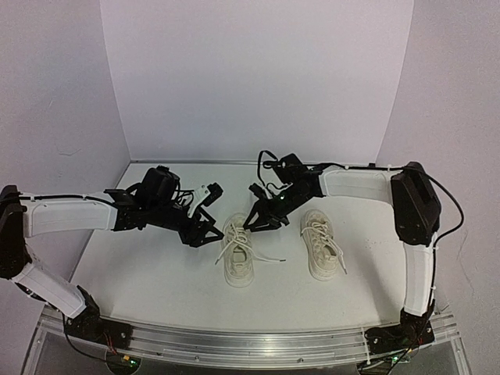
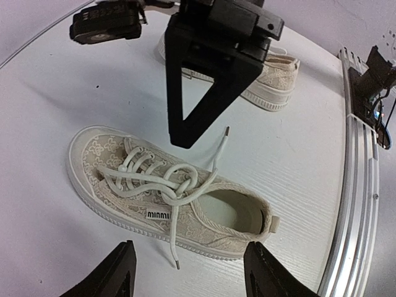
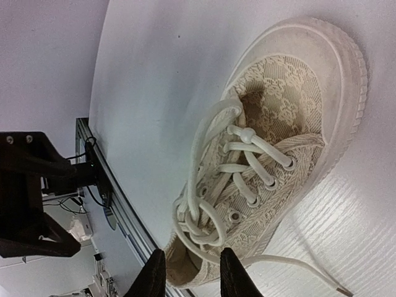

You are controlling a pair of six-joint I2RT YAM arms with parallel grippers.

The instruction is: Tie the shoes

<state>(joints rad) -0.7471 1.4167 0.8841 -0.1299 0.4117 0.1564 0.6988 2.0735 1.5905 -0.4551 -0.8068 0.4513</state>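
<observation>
Two cream-white sneakers stand side by side, toes away from the arms: the left shoe (image 1: 237, 250) and the right shoe (image 1: 322, 244). The left shoe (image 2: 167, 192) has its laces crossed in a loose knot, with both thin ends trailing on the table. My left gripper (image 1: 199, 233) is open and empty, just left of this shoe; in its wrist view (image 2: 190, 247) the jaws stand wide beside the sole. My right gripper (image 1: 262, 221) hovers over the left shoe's collar end, open and empty. Its wrist view (image 3: 192, 250) shows the same shoe (image 3: 272, 148) lengthwise.
White table (image 1: 156, 273) with white walls behind and at both sides. An aluminium rail (image 1: 250, 340) runs along the near edge, also in the left wrist view (image 2: 359, 185). The right shoe (image 2: 272, 77) sits beyond the right gripper (image 2: 210, 68) there.
</observation>
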